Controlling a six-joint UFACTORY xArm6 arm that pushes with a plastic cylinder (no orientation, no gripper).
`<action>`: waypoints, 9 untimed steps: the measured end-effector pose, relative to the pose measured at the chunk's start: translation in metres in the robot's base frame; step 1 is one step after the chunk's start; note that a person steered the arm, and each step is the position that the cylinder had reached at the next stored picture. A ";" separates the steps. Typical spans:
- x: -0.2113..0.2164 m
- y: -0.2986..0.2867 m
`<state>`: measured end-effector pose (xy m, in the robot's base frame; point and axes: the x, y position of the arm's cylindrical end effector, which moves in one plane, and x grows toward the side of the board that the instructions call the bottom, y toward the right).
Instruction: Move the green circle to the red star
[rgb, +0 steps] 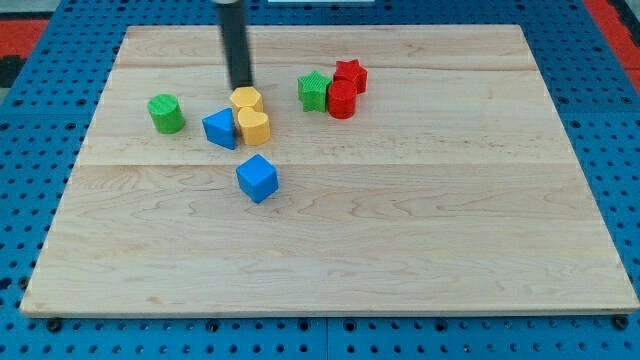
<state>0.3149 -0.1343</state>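
The green circle stands on the wooden board at the view's left, apart from the other blocks. The red star is toward the view's top, right of centre, touching a red cylinder and close to a green star. My tip is just above the yellow hexagon, to the right of the green circle and left of the green star.
A yellow heart-like block sits below the yellow hexagon, with a blue triangular block touching it on its left. A blue cube lies lower, toward the board's centre. The board rests on a blue pegboard.
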 end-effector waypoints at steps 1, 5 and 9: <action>-0.002 -0.087; 0.002 -0.074; 0.035 -0.100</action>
<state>0.3499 -0.2347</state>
